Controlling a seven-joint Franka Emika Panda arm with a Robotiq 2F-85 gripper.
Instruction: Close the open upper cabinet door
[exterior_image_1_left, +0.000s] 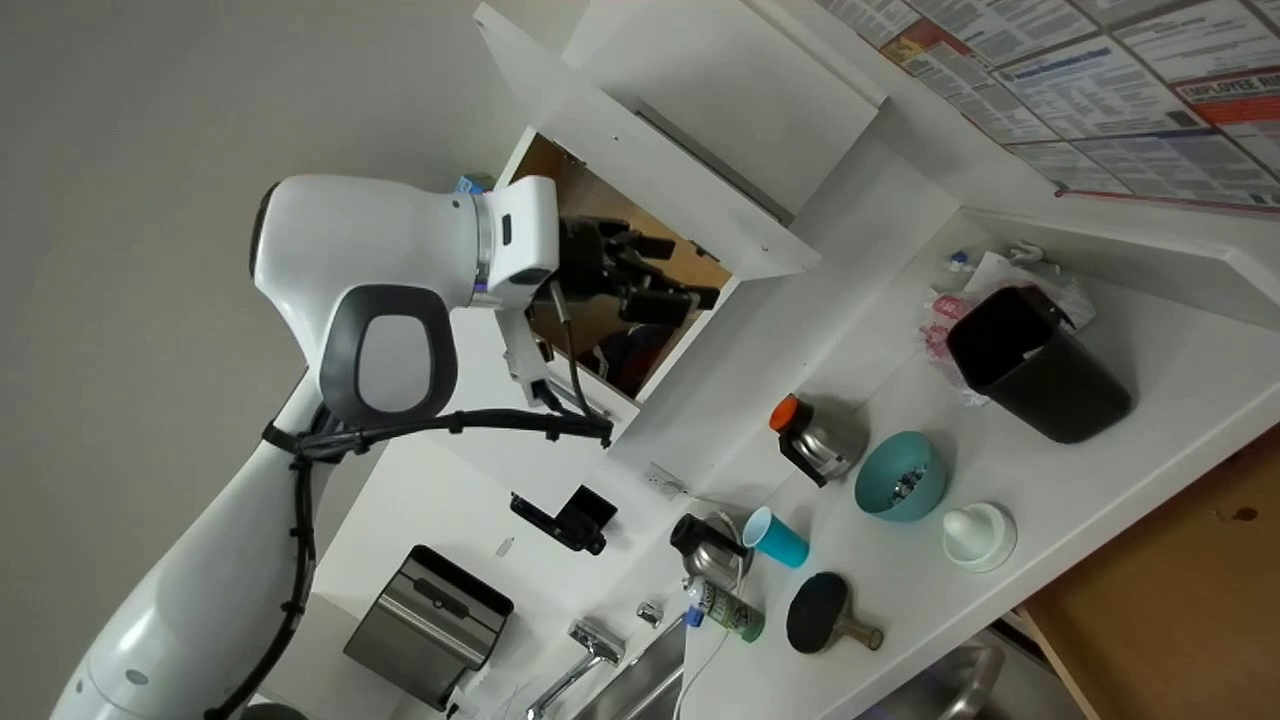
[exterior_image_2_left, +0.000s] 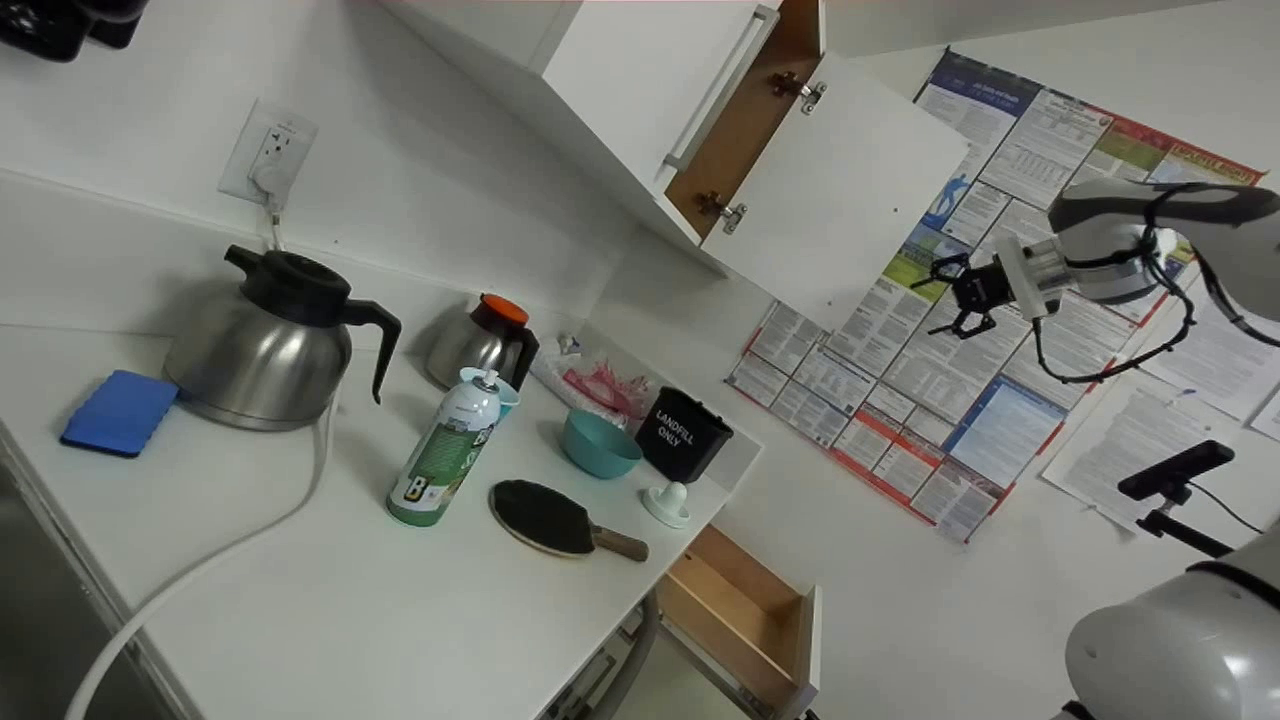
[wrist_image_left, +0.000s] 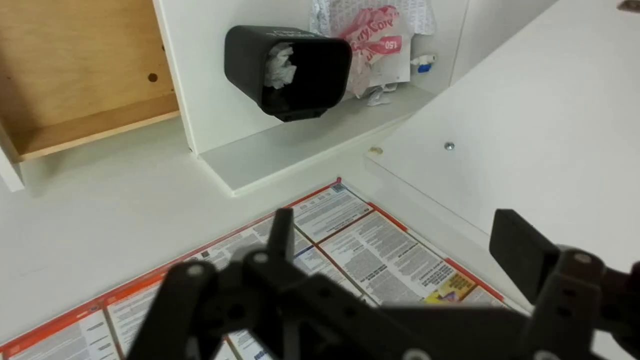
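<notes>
The upper cabinet door, a large flat white panel, stands swung open with its inner face and screws showing in both exterior views (exterior_image_1_left: 650, 150) (exterior_image_2_left: 850, 190). It also fills the right of the wrist view (wrist_image_left: 540, 110). Its sticker side is hidden. The white upper cabinet (exterior_image_1_left: 690, 340) is open, its brown interior and hinges visible in an exterior view (exterior_image_2_left: 735, 140). My gripper (exterior_image_1_left: 685, 270) is open and empty, on the inner-face side of the door, and it appears apart from it in an exterior view (exterior_image_2_left: 925, 308). In the wrist view its fingers (wrist_image_left: 400, 235) are wide apart.
A plain white neighbouring panel with a handle (exterior_image_2_left: 650, 80) is shut beside the opening. Posters (exterior_image_2_left: 900, 400) cover the side wall. The counter below holds a black bin (exterior_image_1_left: 1050, 380), a teal bowl (exterior_image_1_left: 900, 450) and carafes (exterior_image_1_left: 830, 440). A lower drawer (exterior_image_2_left: 812, 640) stands open.
</notes>
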